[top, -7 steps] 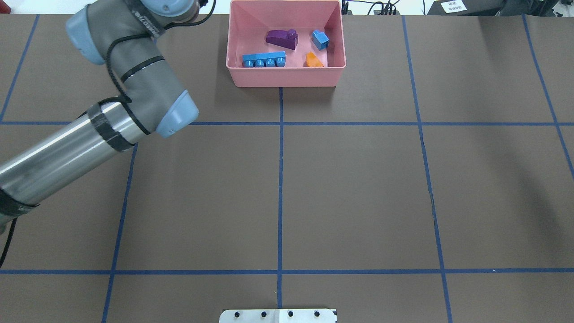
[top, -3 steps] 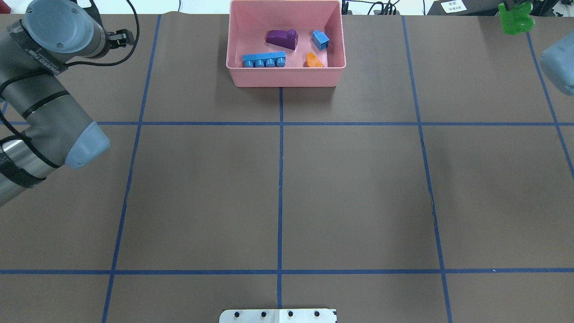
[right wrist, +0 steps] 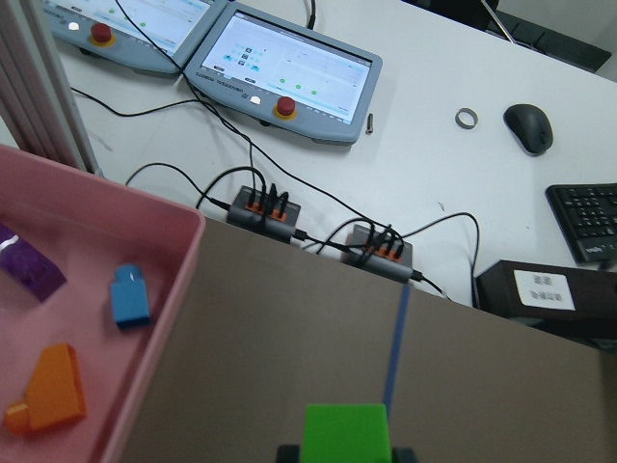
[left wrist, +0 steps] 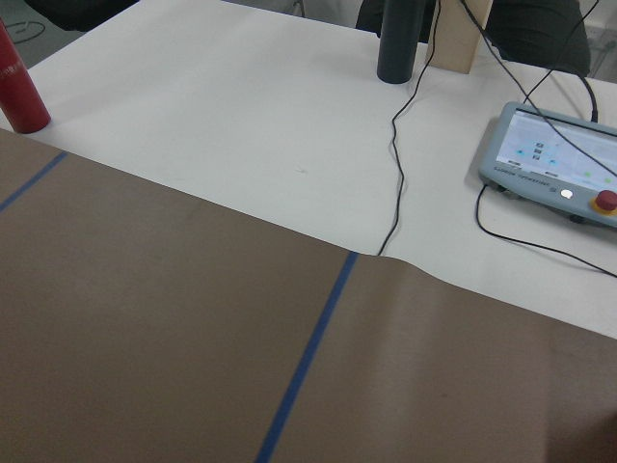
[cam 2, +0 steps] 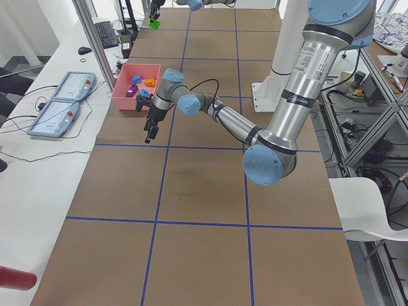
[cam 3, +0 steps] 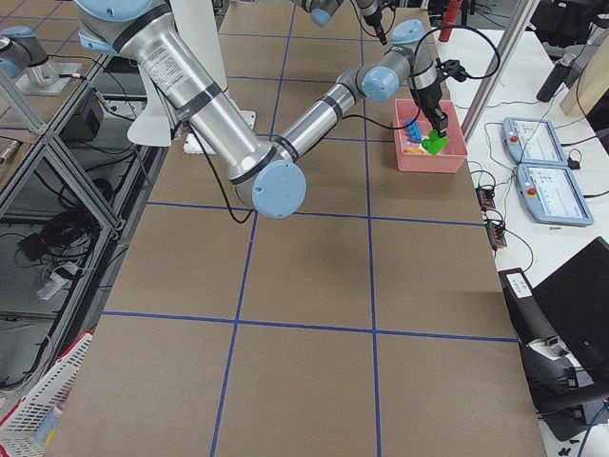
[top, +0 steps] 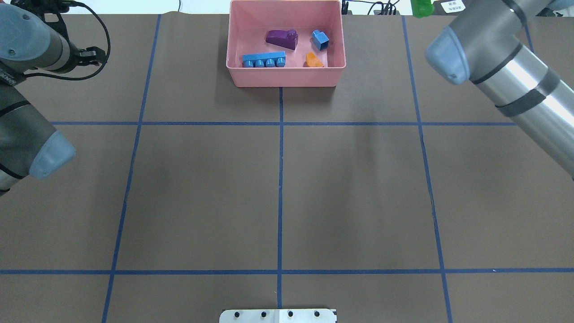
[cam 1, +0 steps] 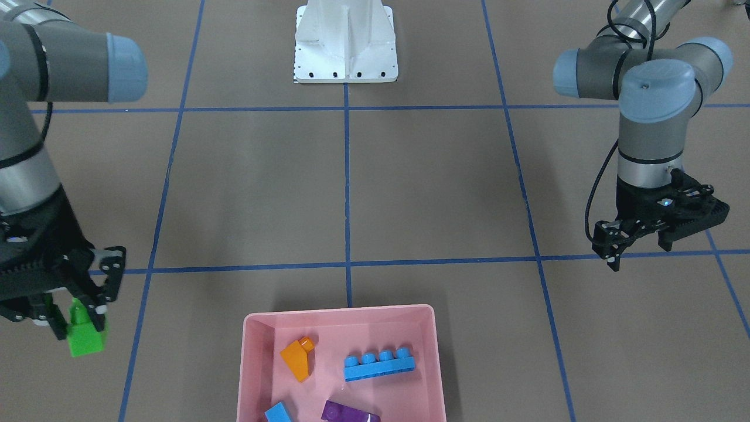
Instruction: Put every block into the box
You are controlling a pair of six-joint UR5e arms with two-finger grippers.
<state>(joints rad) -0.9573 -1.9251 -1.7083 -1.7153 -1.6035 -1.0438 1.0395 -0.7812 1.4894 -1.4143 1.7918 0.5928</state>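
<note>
Right fingers (cam 1: 100, 309) grip the green block (cam 1: 85, 340), aloft near the box (cam 1: 337, 311); left fingers (cam 1: 612, 255) hang open. Box holds four blocks (cam 1: 379, 364).

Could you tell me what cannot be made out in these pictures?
Overhead view: the green block is cut by the top edge; the right hand gripping it lies beyond that edge.
Front-facing view: the bottom edge cuts off the purple block, the small blue block and part of the box.
Right wrist view: only the fingertips of the right hand show.
Left wrist view: the left hand itself does not show.
</note>
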